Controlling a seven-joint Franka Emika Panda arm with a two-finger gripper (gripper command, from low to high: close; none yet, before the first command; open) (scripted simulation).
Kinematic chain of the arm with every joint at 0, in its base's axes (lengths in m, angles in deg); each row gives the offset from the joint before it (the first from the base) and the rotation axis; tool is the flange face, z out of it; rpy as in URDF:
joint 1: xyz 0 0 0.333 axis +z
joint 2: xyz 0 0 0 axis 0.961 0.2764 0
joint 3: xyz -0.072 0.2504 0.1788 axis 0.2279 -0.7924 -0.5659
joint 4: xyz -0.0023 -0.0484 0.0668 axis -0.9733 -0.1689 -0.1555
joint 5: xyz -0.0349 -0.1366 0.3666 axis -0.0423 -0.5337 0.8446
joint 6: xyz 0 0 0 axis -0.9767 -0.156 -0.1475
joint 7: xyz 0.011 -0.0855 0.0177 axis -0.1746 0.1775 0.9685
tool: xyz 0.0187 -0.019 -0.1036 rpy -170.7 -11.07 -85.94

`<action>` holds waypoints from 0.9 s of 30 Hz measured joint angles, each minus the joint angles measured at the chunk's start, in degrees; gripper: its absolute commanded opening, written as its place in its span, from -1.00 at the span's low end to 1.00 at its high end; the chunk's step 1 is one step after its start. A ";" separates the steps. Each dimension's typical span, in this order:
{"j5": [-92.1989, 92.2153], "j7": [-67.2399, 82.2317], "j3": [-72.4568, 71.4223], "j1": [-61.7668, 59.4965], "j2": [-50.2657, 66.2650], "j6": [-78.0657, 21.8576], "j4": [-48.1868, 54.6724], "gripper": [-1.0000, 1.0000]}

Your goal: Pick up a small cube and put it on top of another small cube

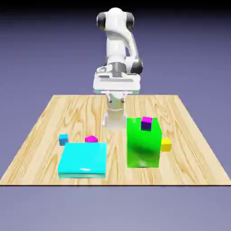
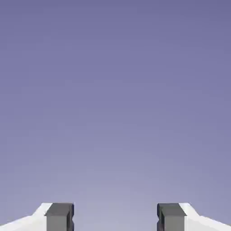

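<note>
Arm stood upright near the worktop's [image 1: 40,131] middle, white glossy links folded, wrist block level, hand well above the wood. Tool [image 2: 115,219] was spread wide in the hand view: two grey square-ended fingertips [image 2: 59,217] apart, nothing between them, only flat blue-violet backdrop ahead. In the exterior view the tool itself couldn't be made out against the arm's body. Worktop was light wood planks with visible grain. Small blue cube [image 1: 63,139] sat on the wood at about 9 o'clock from the worktop's centre, matte, sharp-edged, untouched. Small magenta cube [image 1: 91,139] was near it toward 3 o'clock; both just beyond the 12 o'clock edge of the flat glossy cyan slab [image 1: 83,160]. Tall glossy green block [image 1: 144,143] stood at 3 o'clock of the slab, a purple-magenta cube [image 1: 147,122] on its top, a small yellow cube [image 1: 166,144] against its 3 o'clock side.
</note>
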 measured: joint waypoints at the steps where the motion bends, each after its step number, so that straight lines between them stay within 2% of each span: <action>1: 1.25 0.13 1.93 -0.16 2.08 -1.99 0.85 0.00; 27: 33.88 3.51 52.17 -4.31 56.06 -53.61 22.97 0.00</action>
